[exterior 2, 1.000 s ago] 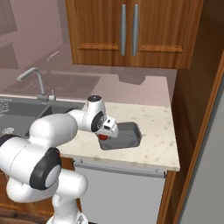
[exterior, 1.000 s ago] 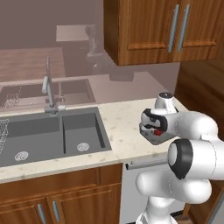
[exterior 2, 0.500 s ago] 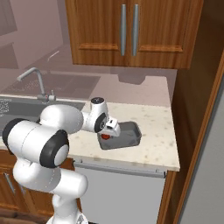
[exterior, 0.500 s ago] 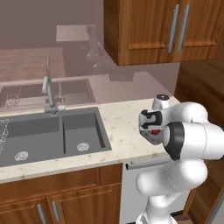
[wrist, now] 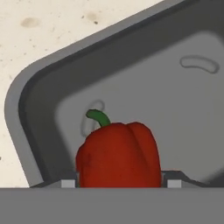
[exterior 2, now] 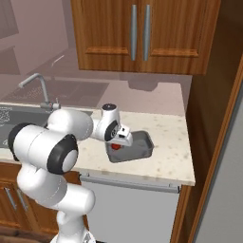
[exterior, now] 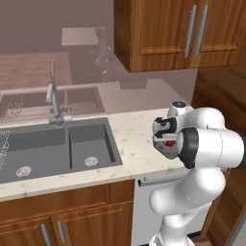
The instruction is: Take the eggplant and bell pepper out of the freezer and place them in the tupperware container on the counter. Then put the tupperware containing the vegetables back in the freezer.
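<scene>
The pincer [exterior 2: 116, 144] hangs over the near end of the tupperware container [exterior 2: 140, 151], which sits on the table [exterior 2: 171, 142] between the double sink [exterior: 57, 146] and the tall wooden panel at the table's far end. In the hand view the bell pepper [wrist: 118, 155] sits squarely between the two finger tips, its flanks touching or nearly touching the small grey pads on each side, its green stem pointing up and away over the container's floor. The pincer reads as clasped on the pepper at about the pepper's own width, carrying it above the tray, not yet let go; whether the pepper's underside already touches the container floor cannot be told.

The container's rounded rim [wrist: 26, 87] frames the pepper, so the pepper lies inside the tray's outline, toward the corner nearest the sink. No eggplant shows in the tray.

As to handling, the pepper looks light, hollow and glossy: firm enough to take a moderate squeeze, but its smooth, rounded skin would likely slip under a loose hold, and its lobes could make it roll once set down. The broad middle, across two opposite flanks and below the stem, seems the best place to hold it, as it is taken now. The container looks stiff, shallow and light; for carrying it to the freezer, a hold over one of its walls seems the natural choice, kept level so the vegetables stay put.
</scene>
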